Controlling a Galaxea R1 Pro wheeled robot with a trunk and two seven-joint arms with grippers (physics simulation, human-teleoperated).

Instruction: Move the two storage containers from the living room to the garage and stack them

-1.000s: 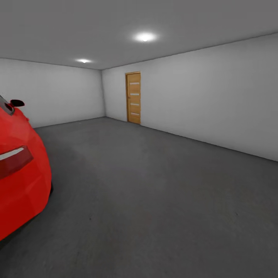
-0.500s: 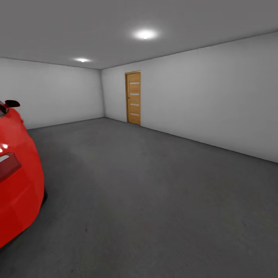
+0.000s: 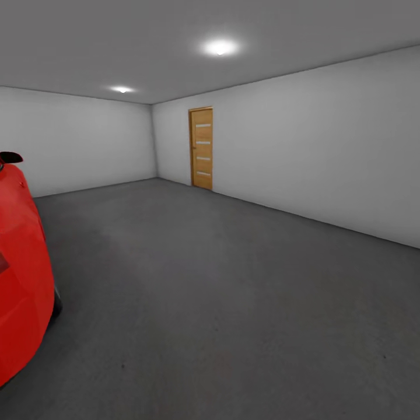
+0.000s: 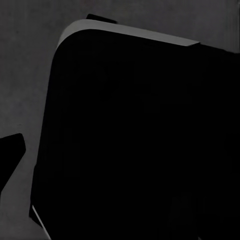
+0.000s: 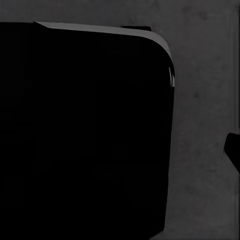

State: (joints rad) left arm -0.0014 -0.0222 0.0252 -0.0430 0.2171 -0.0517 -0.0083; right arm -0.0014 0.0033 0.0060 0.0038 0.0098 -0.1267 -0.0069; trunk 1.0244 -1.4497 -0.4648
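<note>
We saw the garage from the head camera: a dark grey concrete floor (image 3: pixel 221 303) stretching ahead to plain white-grey walls (image 3: pixel 326 146). None of the pictures let us say where the two storage bins were. At the floor's left edge stood a red car (image 3: pixel 20 274), only its rounded end in sight, with a dark wheel (image 3: pixel 56 303) tucked under it and a black mirror (image 3: pixel 10 157) at the top. A slim wooden door (image 3: pixel 202 148) with pale horizontal slats was set in the right-hand wall, close to the far corner. Two round ceiling lights (image 3: pixel 220 48) glowed above, one nearer and one farther back over the car's side.

In the left wrist camera a large black body with a rounded corner and a pale rim (image 4: pixel 130 130) covered most of the speckled grey floor (image 4: pixel 30 75), and a small dark tip showed at the picture's border. The right wrist camera showed a like black body (image 5: pixel 85 130) over the same floor (image 5: pixel 205 100). We could not tell how far either claw was open, nor whether it held anything.
</note>
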